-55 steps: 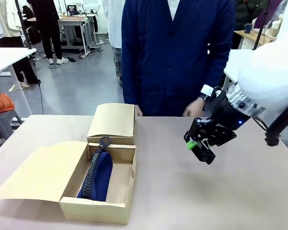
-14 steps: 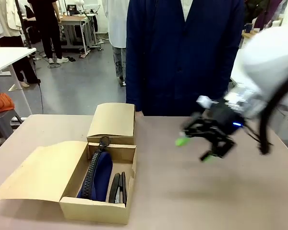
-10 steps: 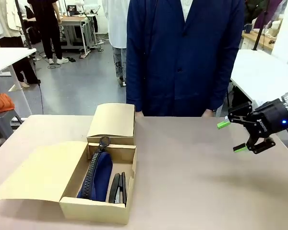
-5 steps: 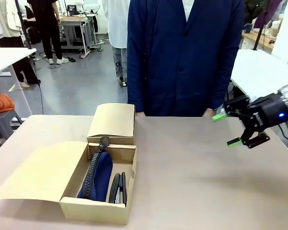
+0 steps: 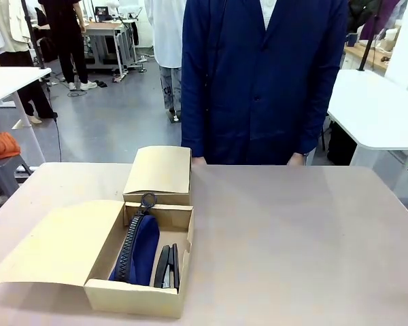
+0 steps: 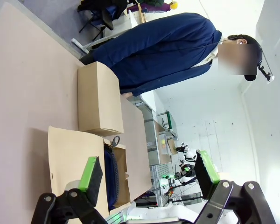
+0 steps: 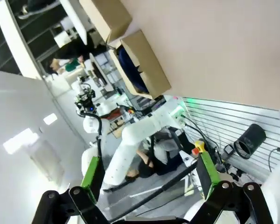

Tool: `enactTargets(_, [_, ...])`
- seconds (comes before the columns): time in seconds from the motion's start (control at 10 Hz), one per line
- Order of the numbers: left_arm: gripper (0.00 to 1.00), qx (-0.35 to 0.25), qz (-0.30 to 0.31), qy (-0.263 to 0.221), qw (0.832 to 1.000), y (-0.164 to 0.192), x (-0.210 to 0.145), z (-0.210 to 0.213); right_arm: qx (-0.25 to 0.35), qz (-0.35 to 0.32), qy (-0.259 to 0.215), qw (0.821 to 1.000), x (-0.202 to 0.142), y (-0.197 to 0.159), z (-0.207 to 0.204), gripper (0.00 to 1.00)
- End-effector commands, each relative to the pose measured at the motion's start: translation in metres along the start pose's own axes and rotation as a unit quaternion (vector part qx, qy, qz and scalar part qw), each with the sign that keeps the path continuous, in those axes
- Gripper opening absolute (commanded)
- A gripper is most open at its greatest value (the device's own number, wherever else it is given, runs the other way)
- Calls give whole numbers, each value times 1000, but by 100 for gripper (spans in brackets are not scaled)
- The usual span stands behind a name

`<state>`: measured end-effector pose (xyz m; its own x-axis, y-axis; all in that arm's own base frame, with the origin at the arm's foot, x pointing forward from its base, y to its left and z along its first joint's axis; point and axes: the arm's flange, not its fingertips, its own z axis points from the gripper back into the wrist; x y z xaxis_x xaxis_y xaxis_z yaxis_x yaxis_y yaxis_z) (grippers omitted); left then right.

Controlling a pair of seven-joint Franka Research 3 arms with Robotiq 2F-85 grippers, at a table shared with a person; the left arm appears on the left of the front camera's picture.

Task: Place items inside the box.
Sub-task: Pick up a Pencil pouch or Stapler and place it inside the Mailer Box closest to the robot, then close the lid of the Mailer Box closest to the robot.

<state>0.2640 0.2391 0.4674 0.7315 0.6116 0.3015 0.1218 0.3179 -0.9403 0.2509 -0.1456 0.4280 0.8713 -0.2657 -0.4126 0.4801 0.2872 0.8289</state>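
1. The tabletop (image 5: 299, 244) is tan and mostly bare on its right half; a person (image 5: 262, 75) in a dark blue coat stands at its far edge, fingers just showing at the rim.
2. The box (image 5: 139, 295) sits near the left front of the tabletop, its wide lid (image 5: 58, 244) folded out flat to the left.
3. A smaller box (image 5: 160, 173), closed, stands just behind the box, touching its far wall or nearly so.
4. The pouch (image 5: 139, 248) lies lengthwise in the left part of the box, its zip running along the top and the ring pull at the far end.
5. A stapler lies in the box, just right of the pouch, near the front wall.
6. The left hand (image 6: 149, 175) hangs open above the tabletop's left side, its green pads (image 6: 89, 173) wide apart and nothing between them; beyond them lie both boxes and the pouch.
7. The right hand (image 7: 149, 176) is open too, empty, its pads (image 7: 205, 170) spread wide; it looks across bare tabletop toward the box and the pouch far off.
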Motion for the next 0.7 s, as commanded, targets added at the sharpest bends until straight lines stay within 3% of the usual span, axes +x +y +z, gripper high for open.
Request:
enactTargets(0.0, [100, -13, -7, -6, 1000, 0, 0, -1, 45, -25, -36, 998, 10, -4, -17, 100])
enactTargets(0.1, [100, -13, -7, -6, 1000, 0, 0, -1, 0, 0, 0, 1000, 0, 0, 0, 100])
enactTargets(0.6, [100, -13, -7, -6, 1000, 0, 0, -1, 0, 0, 0, 1000, 0, 0, 0, 100])
